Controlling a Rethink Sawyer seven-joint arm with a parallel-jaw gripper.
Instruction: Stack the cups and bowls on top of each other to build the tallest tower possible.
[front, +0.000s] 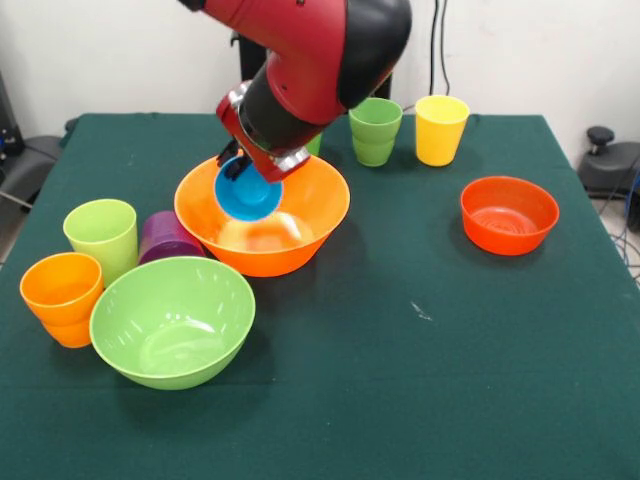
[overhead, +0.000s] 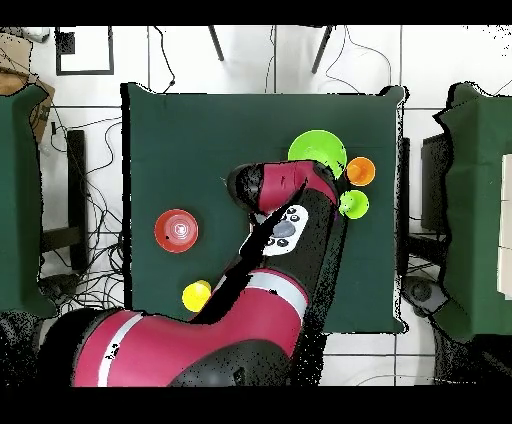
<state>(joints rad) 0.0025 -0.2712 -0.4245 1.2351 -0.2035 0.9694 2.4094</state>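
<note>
My tool (front: 240, 165) is closed on the rim of a glossy blue cup (front: 247, 194), tilted with its mouth facing the camera, hanging inside the large orange bowl (front: 300, 235) at mid-surface, beside the lime-green bowl (front: 172, 320) and purple cup (front: 165, 236).

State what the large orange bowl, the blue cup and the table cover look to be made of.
Large orange bowl: probably glossy plastic, with bright highlights inside. Blue cup: likely smooth plastic, evenly coloured with a slight sheen. Table cover: seemingly matte green cloth, showing no reflections.
</note>
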